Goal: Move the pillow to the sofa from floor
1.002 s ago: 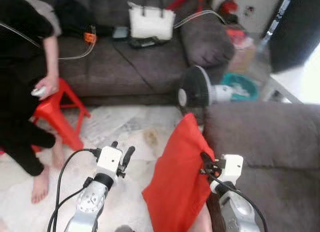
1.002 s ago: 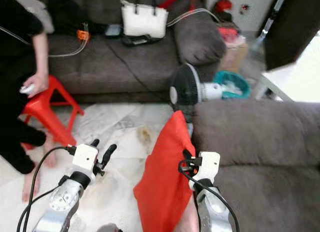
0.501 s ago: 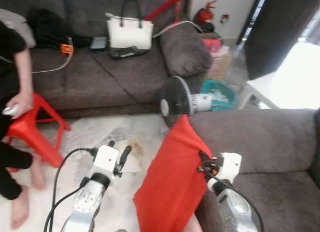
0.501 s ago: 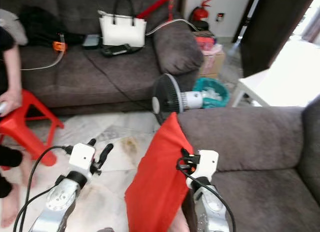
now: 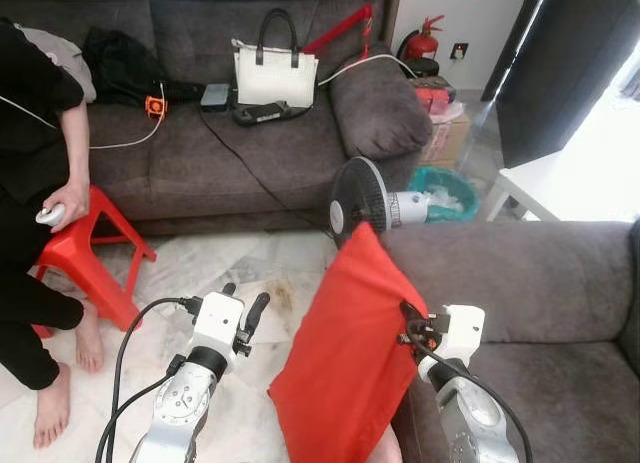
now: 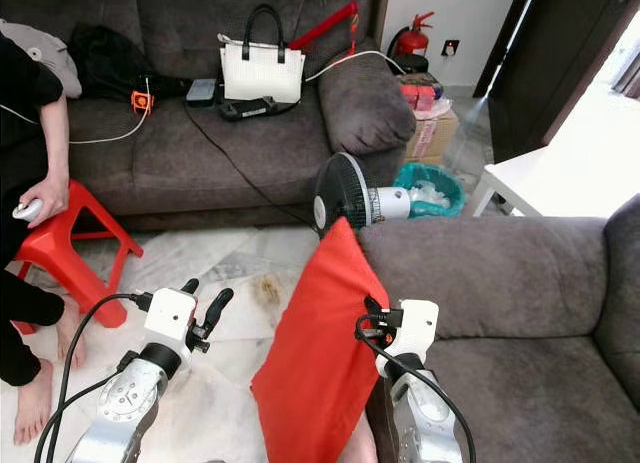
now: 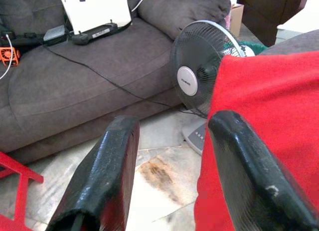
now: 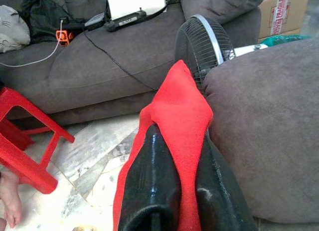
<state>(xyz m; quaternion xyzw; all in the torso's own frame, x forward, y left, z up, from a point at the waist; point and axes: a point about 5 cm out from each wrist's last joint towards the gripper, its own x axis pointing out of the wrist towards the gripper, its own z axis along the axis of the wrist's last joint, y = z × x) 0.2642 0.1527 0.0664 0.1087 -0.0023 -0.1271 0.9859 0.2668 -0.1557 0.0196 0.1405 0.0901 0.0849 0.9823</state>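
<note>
Clamping the red pillow [image 5: 350, 353] between its two black fingers, the right pincer [image 5: 411, 326] held it upright in the lower middle of the frame, just beside the arm of the grey sofa [image 5: 530, 273] at lower right. The left pincer [image 5: 243, 305] hung over the marble floor [image 5: 250, 263] at lower left, fingers apart and holding nothing. A standing fan [image 5: 365, 198] was behind the pillow, and a person [image 5: 35, 133] sat at the left edge by a red stool [image 5: 85, 248].

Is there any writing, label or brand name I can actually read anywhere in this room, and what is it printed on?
"FRAGILE": red letters on the tape across the brown cardboard box, read in the right wrist view.
Round badge at the middle of the black floor fan: dark print, too small to read.
White handbag on the grey sofa: no lettering I can make out.
</note>
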